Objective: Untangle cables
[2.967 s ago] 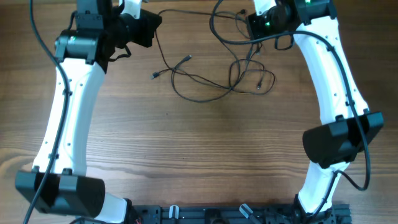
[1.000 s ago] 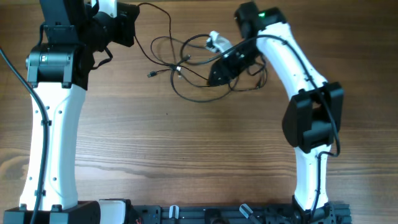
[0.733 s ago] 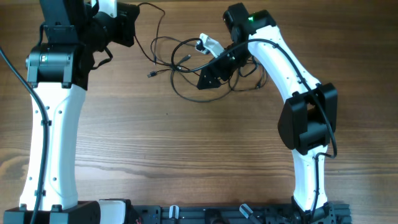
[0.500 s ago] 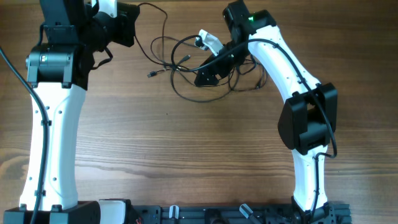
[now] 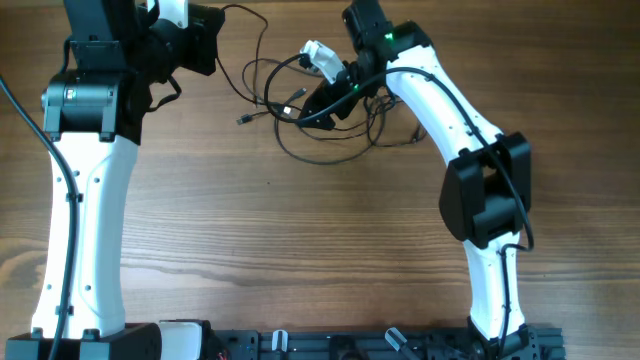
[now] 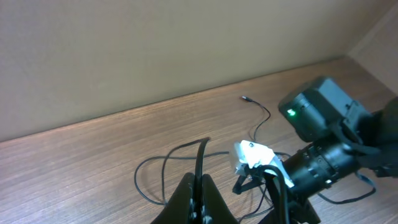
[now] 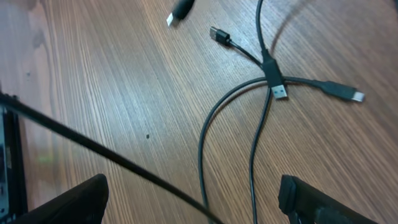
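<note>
Plain wood-grain surface point(image 5: 300, 250), beige wall point(image 6: 155, 50) behind it. The cables point(image 7: 273, 78) sit tangled at the top middle of the overhead view. The left end effector point(image 6: 199, 186) is pinched shut on one strand, probably to anchor it. The right end effector point(image 7: 194, 198) hangs wide open over the tangle, holding nothing.
</note>
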Available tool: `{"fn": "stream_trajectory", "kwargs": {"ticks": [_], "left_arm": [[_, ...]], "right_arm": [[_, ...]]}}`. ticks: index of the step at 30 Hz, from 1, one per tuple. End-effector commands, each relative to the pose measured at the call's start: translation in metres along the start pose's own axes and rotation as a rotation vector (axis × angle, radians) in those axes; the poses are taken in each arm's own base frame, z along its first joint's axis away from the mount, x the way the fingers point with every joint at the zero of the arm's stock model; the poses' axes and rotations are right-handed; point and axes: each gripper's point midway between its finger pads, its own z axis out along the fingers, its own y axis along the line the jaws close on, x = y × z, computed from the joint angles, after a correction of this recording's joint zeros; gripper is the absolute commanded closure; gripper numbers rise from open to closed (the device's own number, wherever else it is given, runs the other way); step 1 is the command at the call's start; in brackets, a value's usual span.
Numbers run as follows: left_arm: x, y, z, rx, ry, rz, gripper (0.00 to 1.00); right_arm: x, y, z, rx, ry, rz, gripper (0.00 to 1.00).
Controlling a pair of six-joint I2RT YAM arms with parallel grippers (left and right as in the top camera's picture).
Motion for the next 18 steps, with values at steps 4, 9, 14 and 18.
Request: {"fn": "stream_trajectory", "kwargs": {"ticks": [4,9,14,18], "left_arm": [[-0.007,-0.003,-0.006,0.008,-0.025,-0.001,0.96],[-0.007,-0.003,-0.006,0.008,-0.025,-0.001,0.96],[-0.007,-0.004,-0.006,0.01,-0.025,-0.001,0.96],[-0.007,-0.003,-0.007,0.01,-0.026,-0.002,0.96]], "right_arm": [[0.0,0.004,0.022,-0.093,-0.025,0.027,0.1],[-0.011,0.005,0.026,-0.118,-0.072,0.031,0.1],[-0.012,0.005,0.036,-0.133,-0.075,0.051,0.12],[-0.011,0.007,0.039,-0.137,-0.068,0.063,0.62]]}}
